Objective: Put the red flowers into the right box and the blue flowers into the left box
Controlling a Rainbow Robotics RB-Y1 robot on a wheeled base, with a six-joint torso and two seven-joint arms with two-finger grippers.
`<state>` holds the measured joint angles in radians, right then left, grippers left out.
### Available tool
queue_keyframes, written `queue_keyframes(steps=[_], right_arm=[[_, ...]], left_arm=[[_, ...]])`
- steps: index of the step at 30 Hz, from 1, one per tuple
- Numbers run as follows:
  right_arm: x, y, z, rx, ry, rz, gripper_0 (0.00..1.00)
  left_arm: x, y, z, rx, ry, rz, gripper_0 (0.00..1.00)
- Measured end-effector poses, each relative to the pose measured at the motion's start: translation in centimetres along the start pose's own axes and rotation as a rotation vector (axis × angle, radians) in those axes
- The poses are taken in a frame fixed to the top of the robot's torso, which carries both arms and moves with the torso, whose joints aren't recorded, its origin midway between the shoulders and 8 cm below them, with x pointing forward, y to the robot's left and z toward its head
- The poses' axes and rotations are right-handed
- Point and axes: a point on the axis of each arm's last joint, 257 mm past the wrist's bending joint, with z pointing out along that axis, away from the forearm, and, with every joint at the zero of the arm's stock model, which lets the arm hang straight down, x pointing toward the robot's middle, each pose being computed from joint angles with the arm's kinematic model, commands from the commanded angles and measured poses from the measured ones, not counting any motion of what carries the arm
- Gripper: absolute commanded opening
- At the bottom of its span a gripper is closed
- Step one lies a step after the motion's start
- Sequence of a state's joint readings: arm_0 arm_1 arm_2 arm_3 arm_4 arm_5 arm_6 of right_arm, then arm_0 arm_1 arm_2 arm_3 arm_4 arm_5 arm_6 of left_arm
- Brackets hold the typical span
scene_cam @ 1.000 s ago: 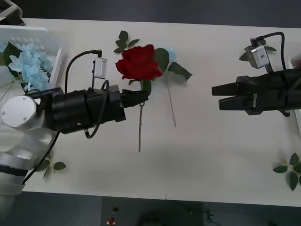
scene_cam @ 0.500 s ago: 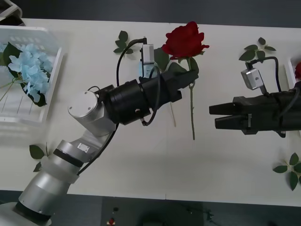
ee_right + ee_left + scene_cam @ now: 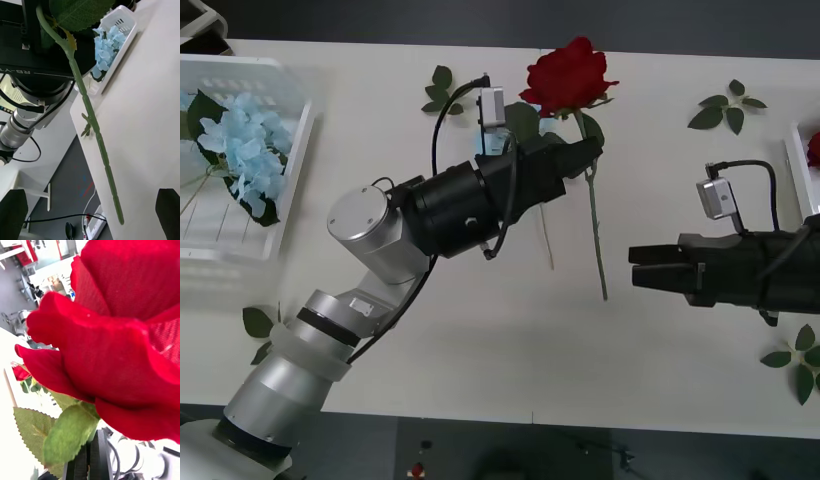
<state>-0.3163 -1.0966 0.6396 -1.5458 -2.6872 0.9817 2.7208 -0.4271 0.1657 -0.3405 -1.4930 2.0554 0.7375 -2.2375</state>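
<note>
- Left box (image 3: pixel 292 150): white slotted basket at the table's (image 3: pixel 480 340) far-left edge; pale blue flowers (image 3: pixel 242 150) lie inside it.
- Loose leaf sprigs: one (image 3: pixel 255 325) near the left arm's elbow, another (image 3: pixel 442 88) just left of the bloom.
- Left gripper (image 3: pixel 588 152): over the table's middle, black fingers pinched together on the stem of a red rose (image 3: pixel 568 76) just under the bloom. Stem (image 3: pixel 595 235) hangs toward the near edge, lower end free.
- Left wrist view: red petals (image 3: pixel 123 337) and a green leaf (image 3: pixel 67 433) sit right above the closed fingers.
- Right gripper (image 3: pixel 632 268): right of the stem, apart from it, fingers wide apart, holding nothing.
- Right box (image 3: pixel 792 160): thin white rim at the far-right edge, a second red bloom (image 3: pixel 813 148) inside.
- More leaf sprigs: far right (image 3: pixel 725 105) and near right (image 3: pixel 795 362).
</note>
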Motion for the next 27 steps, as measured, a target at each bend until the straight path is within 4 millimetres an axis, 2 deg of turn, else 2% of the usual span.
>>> queue_keyframes(steps=[9, 27], right_arm=[[0.0, 1.3, 2.9, -0.069, -0.048, 0.023, 1.00], [-0.7, 0.3, 7.4, -0.038, -0.129, 0.032, 1.00]], left_arm=[[0.0, 0.2, -0.2, -0.006, 0.003, 0.005, 0.00], [-0.1, 0.2, -0.3, -0.007, 0.002, 0.002, 0.00]])
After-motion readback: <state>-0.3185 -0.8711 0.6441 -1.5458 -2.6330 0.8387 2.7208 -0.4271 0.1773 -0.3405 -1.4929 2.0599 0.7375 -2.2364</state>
